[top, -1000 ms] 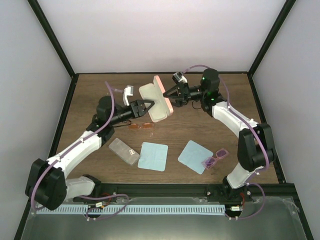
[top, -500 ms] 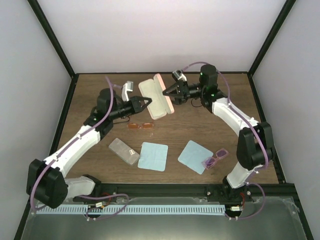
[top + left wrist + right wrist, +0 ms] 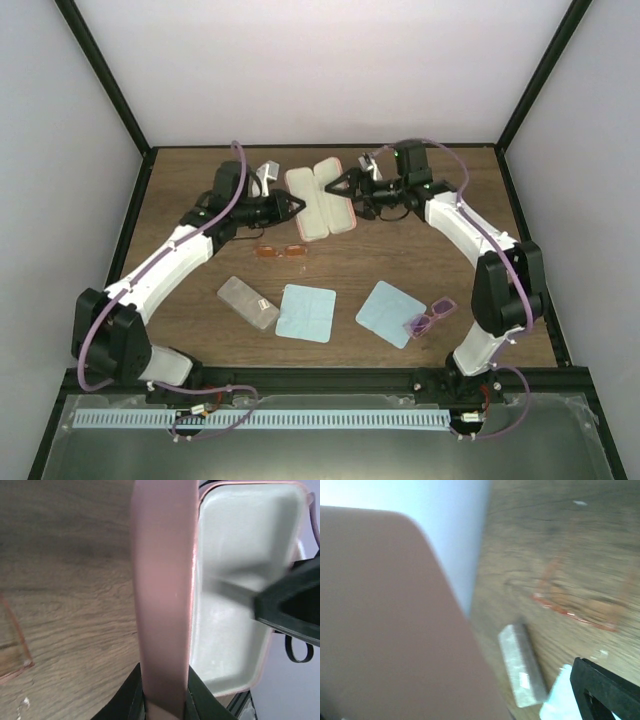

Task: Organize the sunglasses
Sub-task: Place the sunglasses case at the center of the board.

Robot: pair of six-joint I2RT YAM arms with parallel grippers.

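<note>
The orange-lensed sunglasses lie on the table in front of an open pink case, and show blurred in the right wrist view. The purple-lensed sunglasses lie at the near right beside a cloth. My left gripper is shut on the case's left wall, with its jaws pinching that wall; the white inside is bare. My right gripper stands open at the case's right half. The pink lid hides one of its fingers; the other finger shows.
A grey case lies at the near left, also in the right wrist view. Two light blue cloths lie flat towards the front. White walls and a black frame close in the table's back and sides.
The pink case went from tilted up in the air to being held open flatter, still in the air. My left gripper closed on its wall. My right gripper spread wider and both grippers stayed about as far back.
</note>
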